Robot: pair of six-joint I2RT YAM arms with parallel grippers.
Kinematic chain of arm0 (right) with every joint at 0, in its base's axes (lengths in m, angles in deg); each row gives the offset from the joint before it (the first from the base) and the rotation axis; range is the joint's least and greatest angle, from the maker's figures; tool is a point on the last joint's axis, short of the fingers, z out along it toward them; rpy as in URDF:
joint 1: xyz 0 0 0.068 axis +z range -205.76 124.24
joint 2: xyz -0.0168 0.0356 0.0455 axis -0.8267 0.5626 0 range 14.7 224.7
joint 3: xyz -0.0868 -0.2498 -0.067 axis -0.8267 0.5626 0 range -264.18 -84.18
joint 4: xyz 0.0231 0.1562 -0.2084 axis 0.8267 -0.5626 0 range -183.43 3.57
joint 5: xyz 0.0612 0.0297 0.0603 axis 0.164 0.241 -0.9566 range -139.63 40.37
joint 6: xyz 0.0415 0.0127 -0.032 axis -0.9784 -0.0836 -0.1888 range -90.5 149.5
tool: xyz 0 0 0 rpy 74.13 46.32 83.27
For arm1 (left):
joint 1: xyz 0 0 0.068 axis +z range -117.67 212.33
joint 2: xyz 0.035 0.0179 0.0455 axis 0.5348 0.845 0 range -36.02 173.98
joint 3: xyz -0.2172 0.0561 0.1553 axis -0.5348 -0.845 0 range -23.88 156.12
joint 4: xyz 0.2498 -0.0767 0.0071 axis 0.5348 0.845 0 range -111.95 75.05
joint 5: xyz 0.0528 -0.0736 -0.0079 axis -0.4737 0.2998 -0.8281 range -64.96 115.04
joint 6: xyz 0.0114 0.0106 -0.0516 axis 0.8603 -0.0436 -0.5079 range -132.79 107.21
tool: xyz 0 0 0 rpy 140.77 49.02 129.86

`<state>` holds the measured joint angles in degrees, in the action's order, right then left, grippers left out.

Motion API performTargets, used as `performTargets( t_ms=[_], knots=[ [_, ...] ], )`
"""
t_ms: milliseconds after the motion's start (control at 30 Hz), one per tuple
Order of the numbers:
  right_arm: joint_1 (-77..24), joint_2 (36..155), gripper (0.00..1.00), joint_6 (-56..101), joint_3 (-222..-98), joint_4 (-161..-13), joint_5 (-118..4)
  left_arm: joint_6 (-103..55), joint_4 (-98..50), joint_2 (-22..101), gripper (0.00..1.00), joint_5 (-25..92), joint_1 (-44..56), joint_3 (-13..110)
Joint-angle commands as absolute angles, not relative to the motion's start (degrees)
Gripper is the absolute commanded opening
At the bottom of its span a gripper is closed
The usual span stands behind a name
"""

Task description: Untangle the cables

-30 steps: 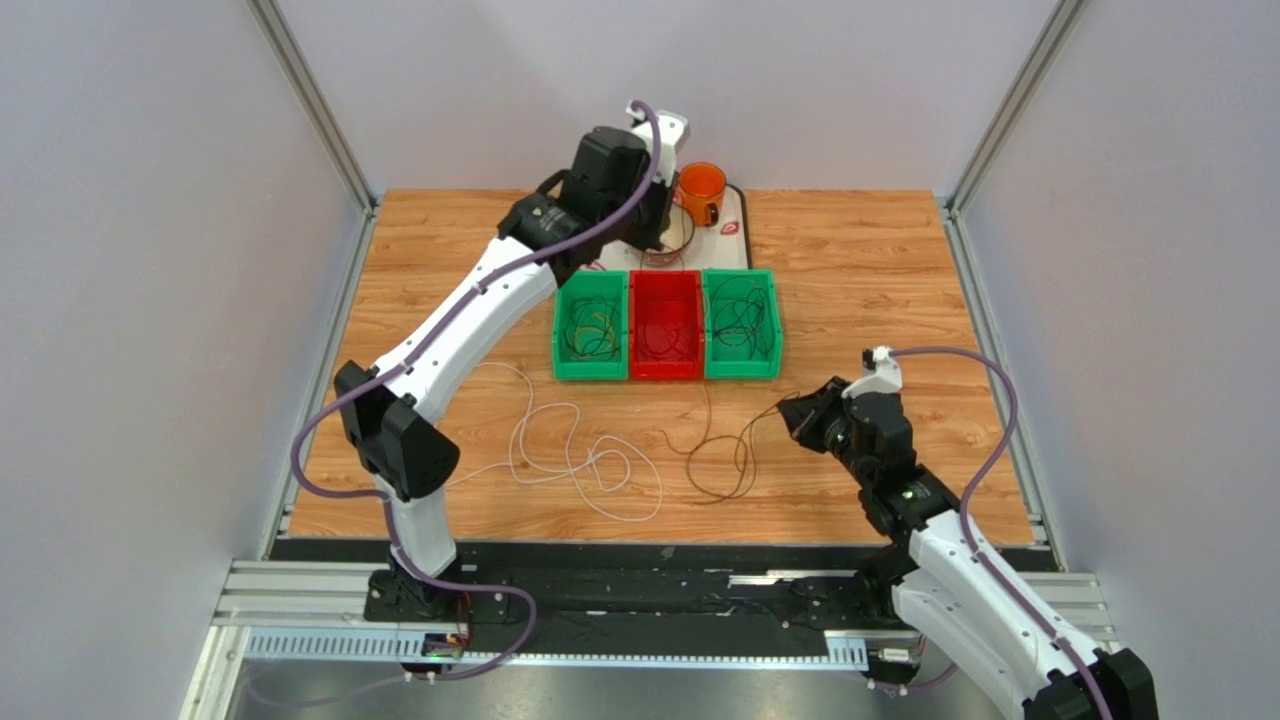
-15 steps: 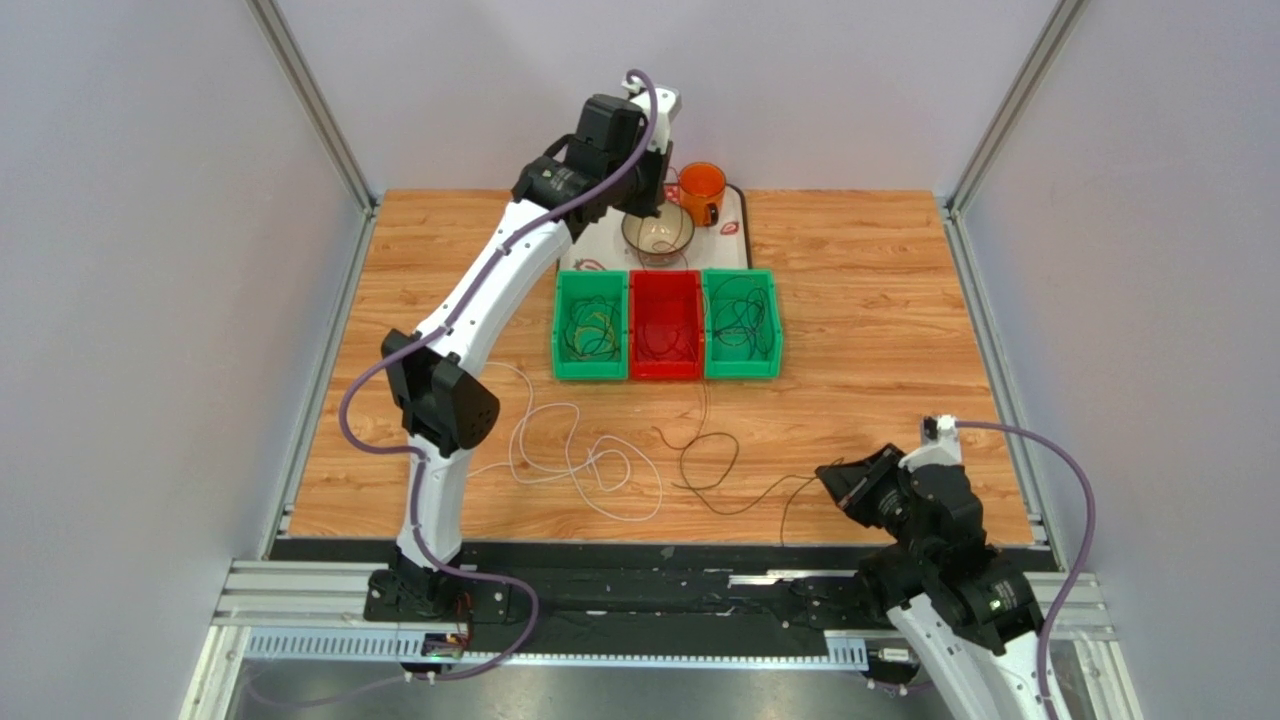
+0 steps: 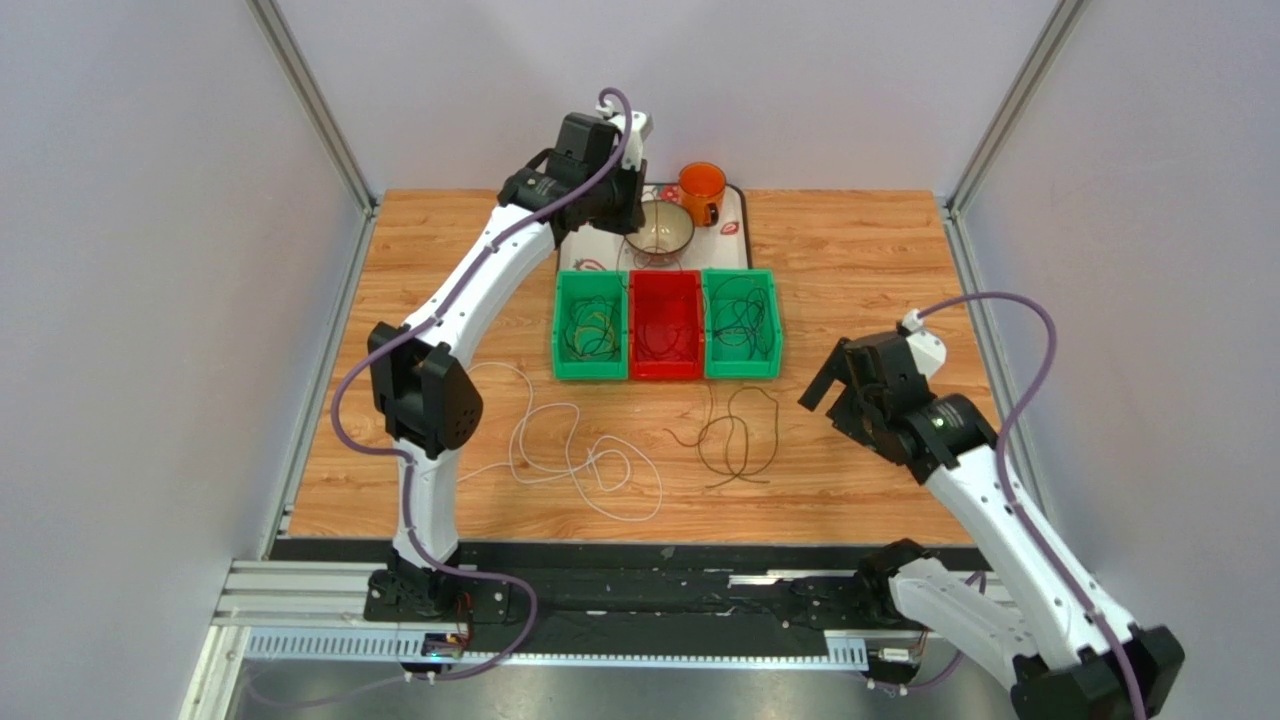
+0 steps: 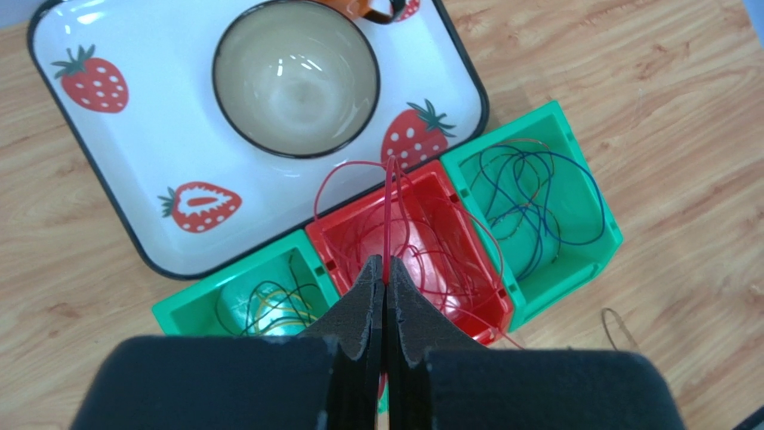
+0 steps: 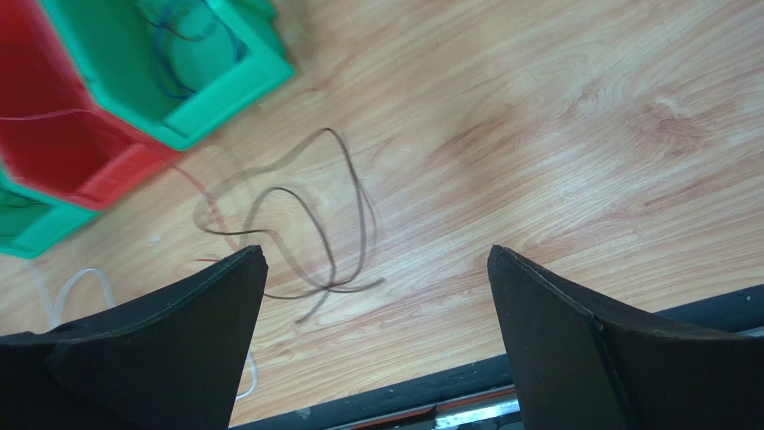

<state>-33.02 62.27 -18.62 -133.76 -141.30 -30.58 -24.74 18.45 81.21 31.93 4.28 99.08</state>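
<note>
In the left wrist view my left gripper [image 4: 386, 262] is shut on a red cable [image 4: 387, 202]. It hangs high above the red bin [image 4: 484, 296], and the cable's loops trail down into that bin. My right gripper [image 3: 836, 393] stands wide open above the table's right side, with nothing between its fingers [image 5: 215, 296]. A dark cable [image 3: 735, 437] lies loose on the wood just left of it, also seen in the right wrist view [image 5: 309, 210]. A white cable [image 3: 583, 458] lies in loops at the front middle. Green bins [image 3: 562, 339] [image 3: 777, 333] hold several more cables.
Behind the bins stands a strawberry tray [image 4: 99, 143] with a bowl [image 4: 296, 79] and an orange cup [image 3: 700, 189]. The three bins sit in a row at the table's middle. Grey walls close in both sides, and a black rail [image 3: 646, 552] runs along the near edge.
My right gripper has opened and let go of the dark cable, which has drawn back toward the table's middle. The right arm swung up and away. The left arm sank slightly, still gripping the red cable.
</note>
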Motion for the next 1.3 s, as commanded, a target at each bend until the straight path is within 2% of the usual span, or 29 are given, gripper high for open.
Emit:
performTargets(
  t_ms=[0,67,133,267,467,1033,1133,1267],
  knots=[
    [-32.65,65.68,0.96,-15.95,-132.36,-139.27,-33.17,-25.89,14.0,75.16,0.0,34.26,4.03,96.54],
    [-31.6,64.8,0.87,-14.62,-127.28,-130.58,-42.1,-25.89,13.56,75.07,0.0,34.62,4.03,95.48],
    [-27.93,66.28,0.81,-15.23,-125.23,-125.22,-44.96,-26.06,13.29,74.98,0.0,34.79,4.03,95.22],
    [-19.22,73.92,0.78,-14.71,-124.96,-120.45,-44.45,-26.41,12.76,75.07,0.0,35.32,4.03,94.6],
    [-13.05,85.34,0.73,-10.59,-126.01,-111.84,-47.08,-26.77,12.32,74.81,0.0,36.2,4.03,93.55],
    [-8.83,106.1,0.74,-2.05,-139.72,-117.36,-38.2,-26.85,12.06,74.54,0.0,36.29,4.03,92.84],
    [-8.04,108.3,0.72,-2.49,-141.3,-119.12,-36.02,-26.77,11.97,74.63,0.0,36.37,4.03,93.11],
    [-7.25,110.14,0.61,-3.54,-142.62,-121.4,-33.72,-26.85,11.97,74.63,0.0,36.9,4.03,93.19]
  ],
)
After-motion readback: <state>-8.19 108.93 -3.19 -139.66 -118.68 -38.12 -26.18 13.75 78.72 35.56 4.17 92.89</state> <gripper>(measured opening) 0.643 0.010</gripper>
